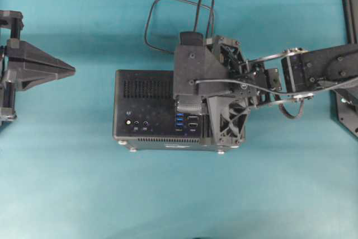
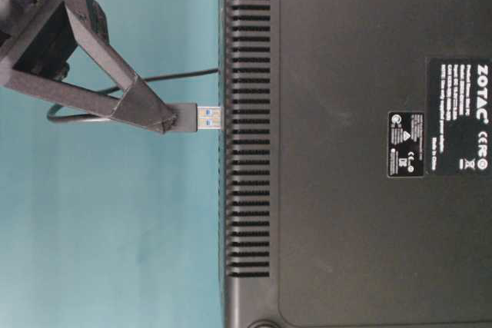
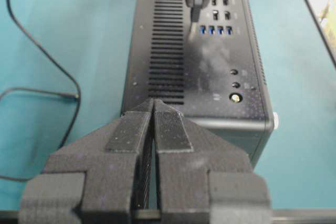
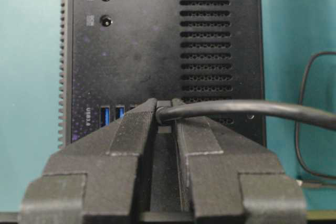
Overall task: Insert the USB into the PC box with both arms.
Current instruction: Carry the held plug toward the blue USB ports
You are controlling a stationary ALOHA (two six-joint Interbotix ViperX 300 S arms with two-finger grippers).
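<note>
A teal tabletop (image 1: 67,183) carries the black rectangular vented PC box (image 1: 142,110). Above its blue ports, the right black wedge-shaped tool (image 2: 165,119) is clenched on the black looped USB cable's plug (image 2: 201,117). The left tool (image 1: 70,70), well apart, is clamped empty.

A robotics lab bench laid out for a two-arm test rig.

A plain teal mat (image 1: 67,183) covers the whole work surface, with a black metal frame rail (image 1: 348,4) along its right edge. Two black arms of 3D-printed parts reach in from opposite sides, the left arm (image 1: 25,65) and the right arm (image 1: 319,71), with thin cables along the right one. A lone PC box (image 1: 146,110) lies on the mat.
</note>
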